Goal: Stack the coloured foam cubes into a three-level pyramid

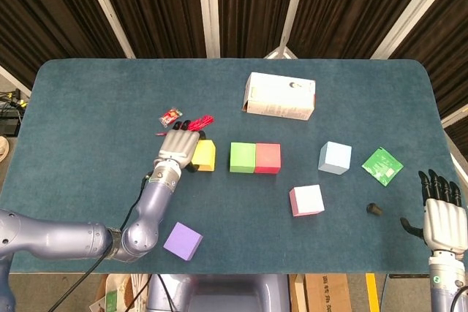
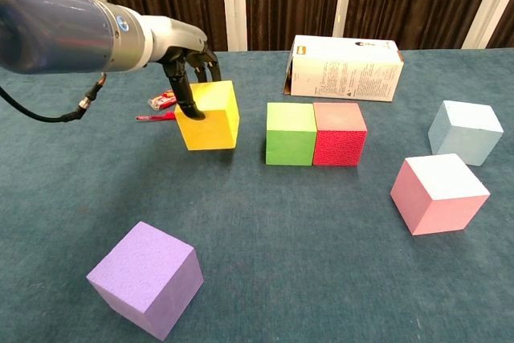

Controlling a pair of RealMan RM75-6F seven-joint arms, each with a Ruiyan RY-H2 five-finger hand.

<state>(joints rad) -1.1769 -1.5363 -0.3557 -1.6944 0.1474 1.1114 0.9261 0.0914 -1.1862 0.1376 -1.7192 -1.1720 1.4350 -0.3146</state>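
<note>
Left hand point(image 2: 190, 70) grips yellow cube point(image 2: 210, 115), tilted, plain foam, just left of green cube point(image 2: 290, 133); narrow gap between. Right hand point(image 1: 441, 211) empty, fingers straight, over table near its right edge.

Blue-grey glossy arm segments, black cable alongside; silver left robot hand point(image 1: 178, 148), black fingers; right robot hand point(image 1: 440, 217) alike.

- Head view: high above, looking steeply down at the whole counter point(image 1: 88, 107), dark curtains behind the far edge.
- Chest view: low and close, looking down at an angle across the counter toward the curtains.
- Shared by both: green cube point(image 1: 242, 157), red cube point(image 1: 268, 158), white box point(image 1: 281, 96).
</note>
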